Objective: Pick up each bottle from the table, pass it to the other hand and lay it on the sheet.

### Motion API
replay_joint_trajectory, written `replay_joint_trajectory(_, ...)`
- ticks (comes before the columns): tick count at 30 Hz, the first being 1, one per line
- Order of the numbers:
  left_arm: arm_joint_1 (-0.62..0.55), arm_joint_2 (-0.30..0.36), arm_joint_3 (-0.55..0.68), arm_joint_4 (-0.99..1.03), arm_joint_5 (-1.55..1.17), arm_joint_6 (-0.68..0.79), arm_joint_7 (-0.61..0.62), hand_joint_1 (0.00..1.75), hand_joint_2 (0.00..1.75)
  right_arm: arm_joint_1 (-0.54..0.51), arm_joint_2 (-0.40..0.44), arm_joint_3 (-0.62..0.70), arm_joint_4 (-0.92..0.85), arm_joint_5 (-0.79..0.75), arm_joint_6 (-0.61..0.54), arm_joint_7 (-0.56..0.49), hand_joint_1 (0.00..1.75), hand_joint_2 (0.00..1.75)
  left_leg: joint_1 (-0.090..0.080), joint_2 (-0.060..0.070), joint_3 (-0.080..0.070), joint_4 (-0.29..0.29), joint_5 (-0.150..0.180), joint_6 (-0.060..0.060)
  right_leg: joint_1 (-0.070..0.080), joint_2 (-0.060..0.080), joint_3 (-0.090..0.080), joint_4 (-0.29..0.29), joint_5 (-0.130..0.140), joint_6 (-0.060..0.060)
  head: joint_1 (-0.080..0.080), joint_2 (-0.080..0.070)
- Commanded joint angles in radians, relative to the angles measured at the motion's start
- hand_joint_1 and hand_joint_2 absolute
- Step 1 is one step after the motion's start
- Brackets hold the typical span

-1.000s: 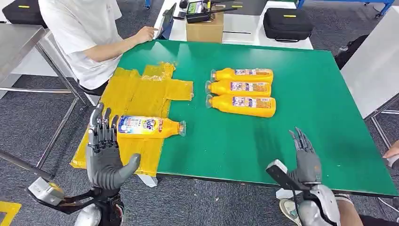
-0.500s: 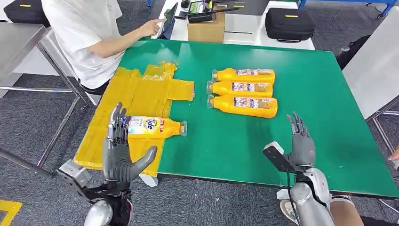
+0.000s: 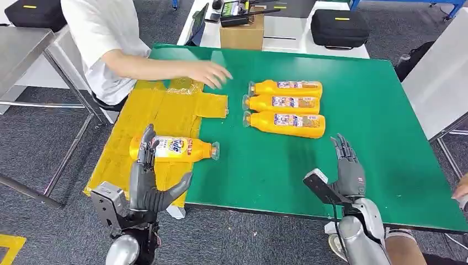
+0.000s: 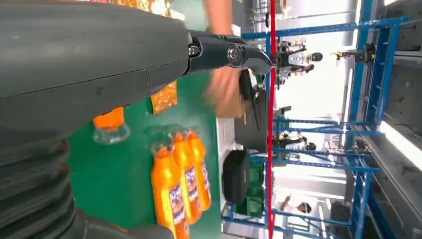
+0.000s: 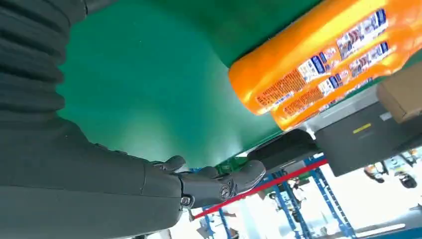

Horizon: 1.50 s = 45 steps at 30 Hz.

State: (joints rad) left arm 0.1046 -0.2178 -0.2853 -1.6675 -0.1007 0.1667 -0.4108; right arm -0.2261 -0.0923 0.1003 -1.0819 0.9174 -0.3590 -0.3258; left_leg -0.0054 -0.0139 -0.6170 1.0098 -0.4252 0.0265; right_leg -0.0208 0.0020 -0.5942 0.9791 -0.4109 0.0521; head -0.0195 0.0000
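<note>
- Green worktop (image 3: 309,182) carries a yellow sheet (image 3: 160,110) at its left end; a person (image 3: 105,38) reaches an arm over the sheet's far part.
- Bottles, counted: four. One lies on the sheet (image 3: 172,148), cap toward the green. Three lie side by side on the bare worktop (image 3: 284,109), caps pointing toward the sheet.
- Long axes of all four run left-right across the worktop.
- Left hand (image 3: 149,185): released, fingers spread, grasping nothing, at the near edge just short of the sheet bottle.
- Right hand (image 3: 349,171): released, fingers extended, empty, over the near edge.
- Key relation: the nearest of the three, (image 3: 284,123), lies ahead and left of the right hand, its base end closest. Judged: right hand is nearer, so it should make the next pick.
</note>
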Motion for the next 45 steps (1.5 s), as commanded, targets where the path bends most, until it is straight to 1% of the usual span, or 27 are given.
replay_joint_trajectory(1, -0.031, 0.024, -0.006, 0.067, -0.009, 0.008, 0.005, 0.0, 1.75, -0.026, 0.01, 0.022, 0.06, -0.009, 0.012, 0.003, 0.0, 1.75, 0.001, 0.002, 0.004, -0.001, -0.001, -0.001, 0.001, 0.001, 0.004, -0.001, -0.001, -0.002, 0.0, 0.0)
replay_joint_trajectory(3, -0.036, 0.024, -0.009, 0.079, -0.011, 0.012, 0.007, 0.0, 1.75, -0.022, 0.021, 0.019, 0.075, -0.074, 0.06, -0.046, 0.0, 1.75, 0.001, 0.001, 0.003, -0.001, -0.001, -0.001, 0.001, 0.0, 0.003, -0.001, 0.0, -0.002, 0.0, 0.0)
replay_joint_trajectory(5, -0.041, 0.026, -0.015, 0.087, -0.011, 0.011, 0.007, 0.0, 1.75, -0.024, 0.03, 0.019, 0.081, -0.109, 0.08, -0.066, 0.0, 1.75, 0.001, 0.001, 0.004, -0.002, -0.001, -0.001, 0.001, 0.0, 0.004, -0.002, 0.0, -0.002, 0.0, 0.0)
replay_joint_trajectory(6, -0.042, 0.024, -0.016, 0.087, -0.011, 0.011, 0.007, 0.0, 1.75, -0.026, 0.034, 0.022, 0.081, -0.109, 0.081, -0.066, 0.0, 1.75, 0.002, 0.002, 0.006, -0.001, -0.002, -0.002, 0.002, 0.0, 0.007, -0.002, -0.001, -0.003, 0.0, 0.0)
replay_joint_trajectory(10, -0.042, 0.024, -0.017, 0.087, -0.011, 0.011, 0.007, 0.0, 1.75, -0.028, 0.036, 0.023, 0.08, -0.109, 0.081, -0.066, 0.0, 1.75, 0.001, 0.001, 0.003, -0.001, -0.001, -0.001, 0.001, 0.0, 0.003, -0.001, 0.0, -0.002, 0.0, 0.0)
replay_joint_trajectory(11, -0.042, 0.024, -0.017, 0.087, -0.011, 0.011, 0.007, 0.0, 1.75, -0.028, 0.036, 0.023, 0.08, -0.109, 0.081, -0.066, 0.0, 1.75, 0.001, 0.002, 0.005, -0.001, -0.002, -0.002, 0.002, 0.001, 0.005, -0.001, -0.001, -0.003, 0.0, 0.0)
replay_joint_trajectory(13, -0.042, 0.024, -0.017, 0.086, -0.011, 0.011, 0.007, 0.0, 1.75, -0.03, 0.034, 0.023, 0.08, -0.109, 0.082, -0.066, 0.0, 1.75, 0.001, 0.002, 0.004, -0.001, -0.001, -0.001, 0.001, 0.001, 0.003, -0.001, -0.001, -0.002, 0.0, 0.0)
replay_joint_trajectory(16, -0.042, 0.024, -0.017, 0.086, -0.011, 0.011, 0.007, 0.0, 1.75, -0.03, 0.034, 0.023, 0.08, -0.109, 0.082, -0.066, 0.0, 1.75, 0.001, 0.002, 0.006, -0.001, -0.002, -0.002, 0.002, 0.001, 0.006, -0.001, -0.001, -0.003, 0.0, 0.0)
replay_joint_trajectory(19, -0.042, 0.024, -0.017, 0.086, -0.011, 0.011, 0.007, 0.0, 1.75, -0.03, 0.034, 0.023, 0.08, -0.109, 0.082, -0.066, 0.0, 1.75, 0.001, 0.001, 0.003, -0.001, -0.001, -0.001, 0.001, 0.0, 0.003, -0.001, 0.0, -0.002, 0.0, 0.0)
replay_joint_trajectory(21, -0.043, 0.028, -0.023, 0.085, -0.012, 0.009, 0.007, 0.0, 1.75, -0.034, 0.03, 0.034, 0.083, -0.1, 0.08, -0.065, 0.0, 1.75, 0.001, 0.002, 0.005, -0.001, -0.002, -0.002, 0.001, 0.001, 0.005, -0.001, -0.001, -0.003, 0.0, 0.0)
replay_joint_trajectory(27, -0.067, 0.033, -0.031, 0.092, -0.011, 0.009, 0.009, 0.0, 1.75, -0.088, 0.019, 0.072, 0.154, -0.065, 0.08, -0.049, 0.0, 1.75, 0.001, 0.002, 0.003, -0.001, -0.001, -0.002, 0.001, 0.001, 0.003, -0.001, 0.0, -0.002, 0.0, 0.0)
replay_joint_trajectory(31, -0.079, 0.03, -0.036, 0.093, -0.013, 0.012, 0.014, 0.0, 1.75, -0.109, 0.035, 0.068, 0.221, -0.076, 0.084, -0.047, 0.0, 1.75, 0.001, 0.003, 0.006, -0.001, -0.002, -0.002, 0.002, 0.001, 0.005, -0.001, -0.001, -0.003, 0.0, 0.0)
replay_joint_trajectory(33, -0.091, 0.033, -0.051, 0.098, -0.013, 0.015, 0.018, 0.0, 1.75, -0.133, 0.063, 0.081, 0.28, -0.078, 0.079, -0.064, 0.0, 1.75, 0.001, 0.002, 0.003, -0.001, 0.0, -0.001, 0.001, 0.001, 0.003, -0.001, 0.0, -0.002, 0.0, 0.0)
replay_joint_trajectory(34, -0.1, 0.032, -0.057, 0.106, -0.013, 0.016, 0.018, 0.0, 1.75, -0.142, 0.08, 0.095, 0.294, -0.083, 0.087, -0.084, 0.0, 1.75, 0.001, 0.003, 0.005, -0.001, -0.001, -0.002, 0.002, 0.002, 0.005, -0.002, 0.0, -0.002, 0.0, 0.0)
replay_joint_trajectory(36, -0.116, 0.028, -0.066, 0.126, -0.009, 0.018, 0.018, 0.0, 1.75, -0.165, 0.124, 0.112, 0.305, -0.118, 0.11, -0.102, 0.0, 1.75, 0.001, 0.004, 0.005, -0.001, -0.001, -0.002, 0.002, 0.003, 0.005, -0.001, 0.0, -0.003, 0.0, 0.0)
replay_joint_trajectory(37, -0.12, 0.026, -0.069, 0.133, -0.007, 0.02, 0.018, 0.0, 1.75, -0.175, 0.136, 0.127, 0.305, -0.12, 0.121, -0.101, 0.0, 1.75, 0.001, 0.004, 0.004, -0.001, -0.001, -0.002, 0.001, 0.003, 0.003, -0.001, 0.0, -0.002, 0.0, 0.0)
replay_joint_trajectory(38, -0.125, 0.027, -0.072, 0.138, -0.004, 0.022, 0.018, 0.0, 1.75, -0.186, 0.141, 0.151, 0.304, -0.122, 0.135, -0.097, 0.0, 1.75, 0.001, 0.004, 0.005, -0.001, -0.002, -0.002, 0.002, 0.003, 0.005, -0.001, 0.0, -0.003, 0.0, 0.0)
replay_joint_trajectory(41, -0.134, 0.029, -0.077, 0.143, -0.001, 0.028, 0.016, 0.0, 1.75, -0.227, 0.117, 0.227, 0.337, -0.098, 0.16, -0.049, 0.0, 1.75, 0.001, 0.006, 0.004, -0.001, -0.001, -0.002, 0.001, 0.004, 0.002, 0.0, 0.0, -0.003, 0.0, 0.0)
replay_joint_trajectory(42, -0.136, 0.028, -0.075, 0.144, 0.003, 0.029, 0.017, 0.0, 1.75, -0.251, 0.102, 0.24, 0.377, -0.098, 0.172, -0.032, 0.0, 1.75, 0.001, 0.006, 0.003, -0.001, 0.0, -0.002, 0.001, 0.003, 0.001, 0.0, 0.001, -0.002, 0.0, 0.0)
replay_joint_trajectory(43, -0.137, 0.027, -0.075, 0.145, 0.018, 0.023, 0.016, 0.0, 1.75, -0.27, 0.095, 0.238, 0.415, -0.112, 0.183, -0.035, 0.0, 1.75, 0.001, 0.006, 0.004, -0.001, -0.001, -0.002, 0.001, 0.003, 0.003, 0.0, 0.0, -0.003, 0.0, 0.0)
replay_joint_trajectory(45, -0.146, 0.031, -0.081, 0.151, 0.036, 0.011, 0.014, 0.0, 1.75, -0.318, 0.079, 0.252, 0.502, -0.093, 0.165, -0.036, 0.0, 1.75, 0.001, 0.004, 0.005, -0.001, -0.001, -0.002, 0.002, 0.002, 0.004, -0.001, 0.0, -0.003, -0.001, 0.0)
